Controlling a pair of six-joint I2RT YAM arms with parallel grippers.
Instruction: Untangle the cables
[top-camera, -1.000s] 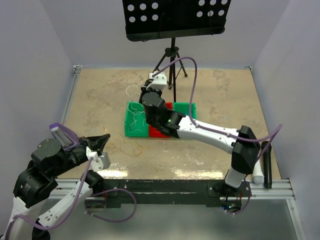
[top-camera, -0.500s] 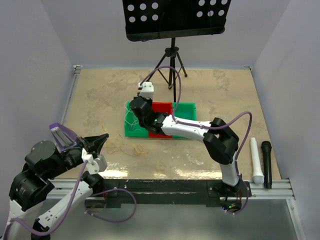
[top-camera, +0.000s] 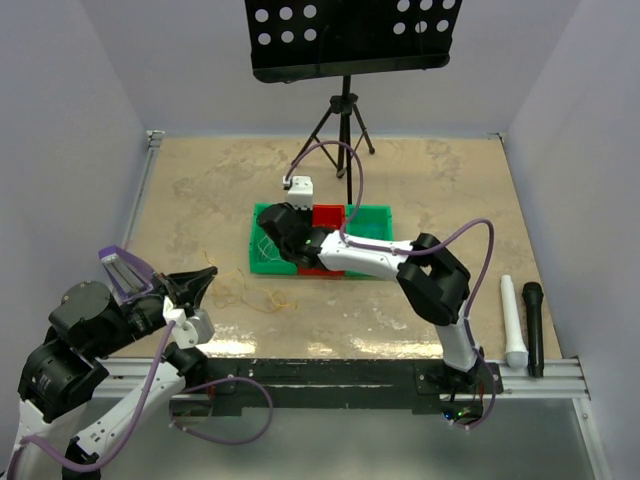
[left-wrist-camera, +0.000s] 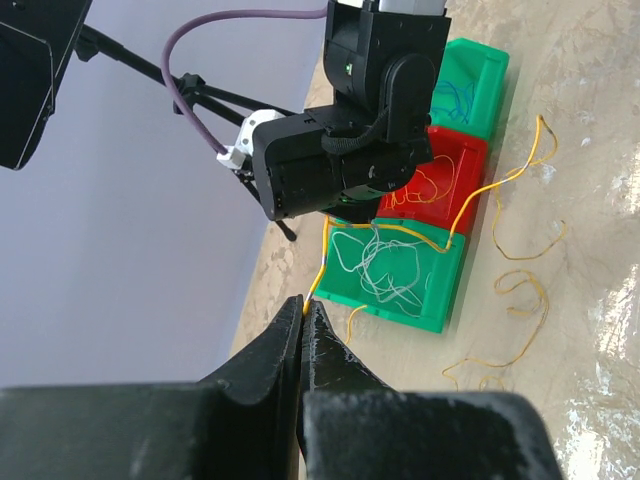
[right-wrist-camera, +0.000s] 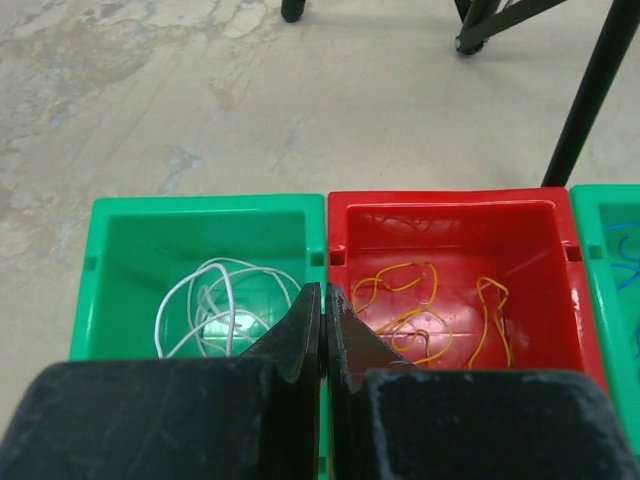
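Note:
My left gripper (left-wrist-camera: 303, 302) is shut on the end of a yellow cable (left-wrist-camera: 490, 190), high at the near left (top-camera: 205, 277). The cable runs from the tips down beside the left green bin (left-wrist-camera: 440, 315) and lies in loops on the table (top-camera: 255, 295). A whitish cable (right-wrist-camera: 215, 300) is coiled in that green bin (right-wrist-camera: 110, 260). Yellow-orange strands (right-wrist-camera: 420, 300) lie in the red bin (right-wrist-camera: 440, 205). My right gripper (right-wrist-camera: 323, 290) is shut on the whitish cable above the wall between those two bins, and it also shows in the top view (top-camera: 272, 238).
A second green bin (top-camera: 378, 213) with blue strands (left-wrist-camera: 455, 95) sits right of the red one. A music stand's tripod (top-camera: 345, 130) stands behind the bins. A white cylinder (top-camera: 512, 320) and a black microphone (top-camera: 533, 325) lie at the near right. Walls enclose the table.
My right arm has folded its elbow in and swung its gripper left and down over the left bins. My left gripper has kept hold of the yellow cable, shifting slightly.

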